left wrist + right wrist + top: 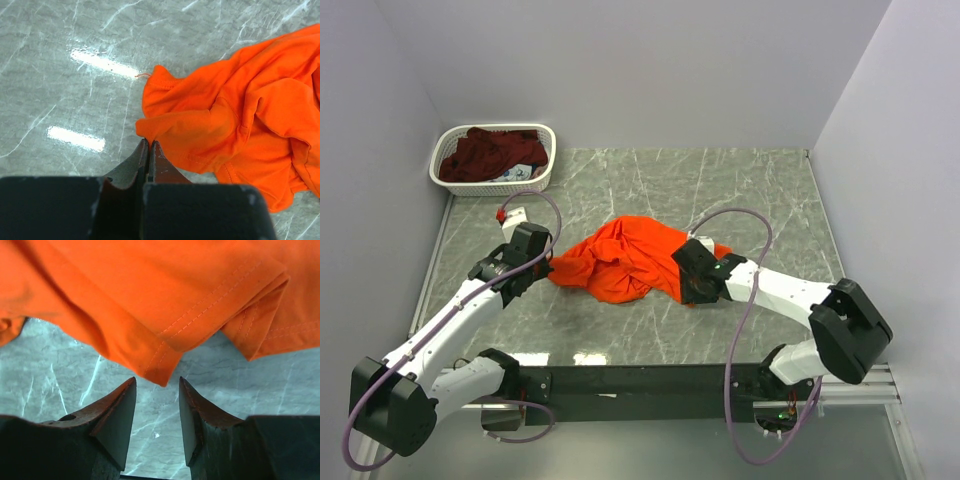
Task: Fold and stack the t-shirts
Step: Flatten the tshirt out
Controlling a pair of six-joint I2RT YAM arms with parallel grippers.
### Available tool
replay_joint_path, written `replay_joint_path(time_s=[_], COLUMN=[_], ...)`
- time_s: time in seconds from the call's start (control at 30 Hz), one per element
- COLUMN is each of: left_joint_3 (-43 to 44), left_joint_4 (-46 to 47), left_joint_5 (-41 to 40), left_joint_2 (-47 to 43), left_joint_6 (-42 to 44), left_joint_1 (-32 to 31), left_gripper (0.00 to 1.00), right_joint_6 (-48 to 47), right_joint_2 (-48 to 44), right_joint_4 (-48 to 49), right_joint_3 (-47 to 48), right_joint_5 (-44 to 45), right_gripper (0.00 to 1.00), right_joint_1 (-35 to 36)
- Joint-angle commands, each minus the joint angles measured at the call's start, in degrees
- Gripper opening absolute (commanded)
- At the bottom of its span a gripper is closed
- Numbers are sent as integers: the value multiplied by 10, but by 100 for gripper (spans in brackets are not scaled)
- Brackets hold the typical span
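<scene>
Spread fingers of the right tool (157, 382) sit low over the grey marbled surface (740, 190), open toward a stitched hem corner of the orange t-shirt (625, 260) and just short of it. That shirt lies crumpled mid-surface between both arms. At its left edge, the left tool (149, 146) has its fingers pressed together, tips against the cloth's border; whether any fabric is caught between them cannot be told. Well apart, in the far left corner, the maroon t-shirt (485, 155) is heaped inside a white lattice basket (551, 152).
</scene>
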Motion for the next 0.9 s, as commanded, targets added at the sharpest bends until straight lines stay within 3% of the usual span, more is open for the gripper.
replay_joint_path(time_s=[0.0,0.57,0.87], left_joint_3=[0,-2,-2], left_joint_4=[17,15,13], left_joint_5=[7,3,3], left_joint_2=[0,-6,-5], left_joint_6=[12,13,11], left_joint_1=[3,4,7], left_gripper=[1,1,1], right_joint_6=[56,129,136], right_joint_2=[11,95,96], right_joint_4=[6,-11,-23], right_joint_3=[2,0,-6], right_joint_5=[28,64,67], right_gripper=[47,45,26], right_joint_1=[4,19,19])
